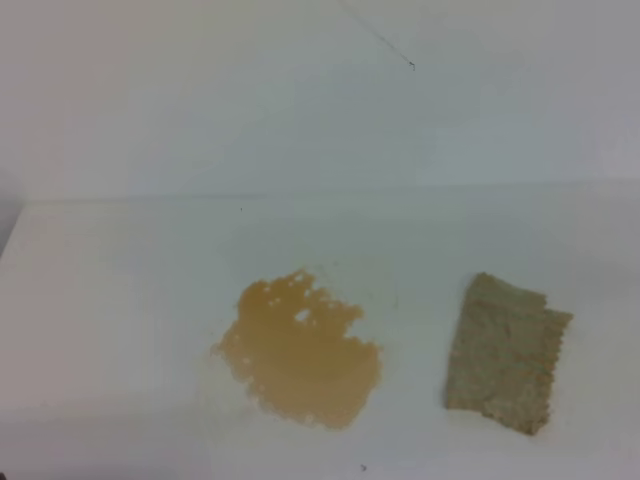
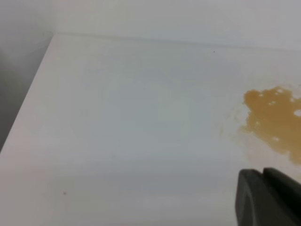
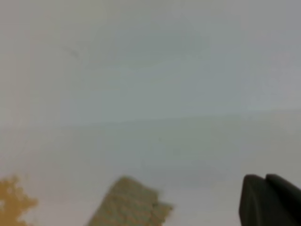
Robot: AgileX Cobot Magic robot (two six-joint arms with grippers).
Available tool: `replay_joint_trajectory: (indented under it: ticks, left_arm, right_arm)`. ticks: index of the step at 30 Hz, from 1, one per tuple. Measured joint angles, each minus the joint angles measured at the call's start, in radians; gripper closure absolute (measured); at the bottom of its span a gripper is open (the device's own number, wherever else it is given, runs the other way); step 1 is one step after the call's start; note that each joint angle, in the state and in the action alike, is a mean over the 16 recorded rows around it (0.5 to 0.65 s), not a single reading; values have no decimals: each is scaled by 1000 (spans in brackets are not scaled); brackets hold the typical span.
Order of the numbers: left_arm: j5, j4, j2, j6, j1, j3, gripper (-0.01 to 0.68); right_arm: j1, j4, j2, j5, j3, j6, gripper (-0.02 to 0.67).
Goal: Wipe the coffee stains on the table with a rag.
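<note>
No text, label, brand, number or sign can be read in any of the three views. The white counter (image 1: 120, 300), the beige rag (image 1: 505, 355) and the amber coffee stains (image 1: 300, 355) carry no lettering or markings, and the wall behind is plain as well.

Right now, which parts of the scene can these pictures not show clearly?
- Left gripper: left wrist view, cut off by the corner; jaw gap unclear.
- Beige speckled rag: right wrist view, blurred, cropped below.
- Amber-brown coffee stain: left wrist view, cropped at right.
</note>
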Motion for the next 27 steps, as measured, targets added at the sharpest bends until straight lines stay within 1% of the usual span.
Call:
replay_joint_trajectory:
  ticks: [6, 14, 17, 21, 24, 27]
  left_arm:
    - [0, 0, 0, 0, 0, 0, 675]
    - [0, 0, 0, 0, 0, 0, 675]
    - [0, 0, 0, 0, 0, 0, 675]
    - [0, 0, 0, 0, 0, 0, 675]
    - [0, 0, 0, 0, 0, 0, 675]
    - [0, 0, 0, 0, 0, 0, 675]
  right_arm:
    - [0, 161, 237, 151, -122, -155, 652]
    - [13, 341, 523, 276, -214, -347, 640]
    - [40, 356, 645, 332, -262, -406, 613]
    - [97, 336, 807, 404, -347, -453, 553]
    - [152, 290, 921, 445, -420, -459, 500]
    - [207, 237, 1020, 467, -494, -429, 441]
